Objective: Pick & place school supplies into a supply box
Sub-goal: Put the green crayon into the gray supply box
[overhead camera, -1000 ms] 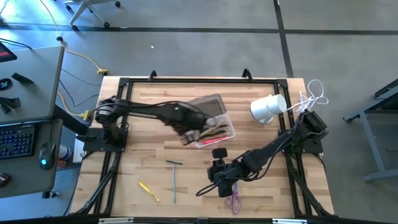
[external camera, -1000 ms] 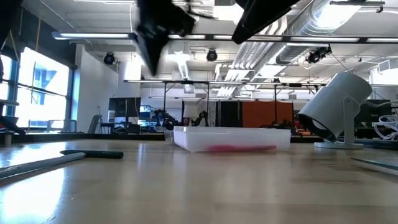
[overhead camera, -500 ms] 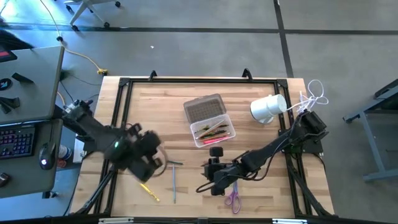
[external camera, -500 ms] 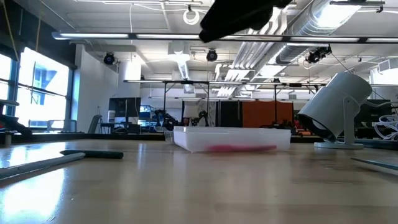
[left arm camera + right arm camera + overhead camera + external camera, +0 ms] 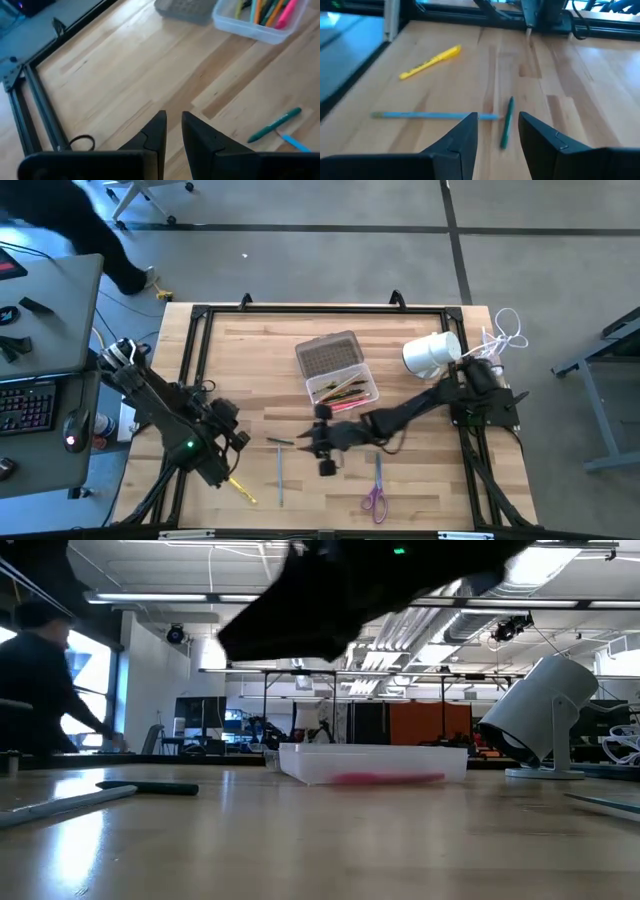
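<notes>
Reach step: right tool [image 5: 497,132], parted and empty, nears the green pen [image 5: 506,122] at the supply box's [image 5: 343,393] seven o'clock; next, descend and clench it.

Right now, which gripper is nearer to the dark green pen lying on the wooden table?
Right. The right gripper is just beside the green pen; the left gripper is farther off on its other side.

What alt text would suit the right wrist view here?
The right hand, open and empty, hangs over the wooden table just above a green pen lying across the end of a blue pencil. A yellow pen lies farther off.
</notes>
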{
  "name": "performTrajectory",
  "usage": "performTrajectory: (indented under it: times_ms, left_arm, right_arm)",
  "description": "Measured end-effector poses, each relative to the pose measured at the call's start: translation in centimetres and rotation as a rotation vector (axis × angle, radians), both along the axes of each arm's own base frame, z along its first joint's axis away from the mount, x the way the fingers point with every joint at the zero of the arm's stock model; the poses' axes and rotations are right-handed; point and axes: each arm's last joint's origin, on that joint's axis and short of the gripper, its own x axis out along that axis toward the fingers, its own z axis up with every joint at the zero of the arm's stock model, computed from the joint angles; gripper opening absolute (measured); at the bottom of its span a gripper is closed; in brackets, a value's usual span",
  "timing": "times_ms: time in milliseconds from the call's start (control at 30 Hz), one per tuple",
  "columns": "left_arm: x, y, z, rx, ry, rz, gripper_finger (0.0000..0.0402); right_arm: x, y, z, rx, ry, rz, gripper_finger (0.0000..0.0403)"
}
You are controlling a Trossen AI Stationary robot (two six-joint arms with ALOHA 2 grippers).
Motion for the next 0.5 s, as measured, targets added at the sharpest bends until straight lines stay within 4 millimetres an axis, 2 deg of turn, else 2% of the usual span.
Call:
performTrajectory:
  times_ms: [100,233,367,500]
  left_arm:
    - [-0.1,0.7,-0.1,-0.012,-0.016,0.05,0.0096]
    - [0.1,1.3,0.1,-0.023,-0.034,0.087,0.0096]
    - [0.2,1.3,0.1,-0.018,-0.026,0.07,0.0096]
    - [0.2,1.2,0.1,-0.019,-0.025,0.056,0.0096]
  right_arm:
    - [3.0,-0.1,-0.3,-0.045,0.054,0.026,0.0126]
    - [5.6,-0.5,-1.7,-0.096,0.215,-0.005,0.0126]
    - [7.7,-1.4,-3.8,-0.015,0.268,-0.029,0.0126]
    - [8.6,-1.6,-6.4,-0.024,0.301,-0.088,0.0126]
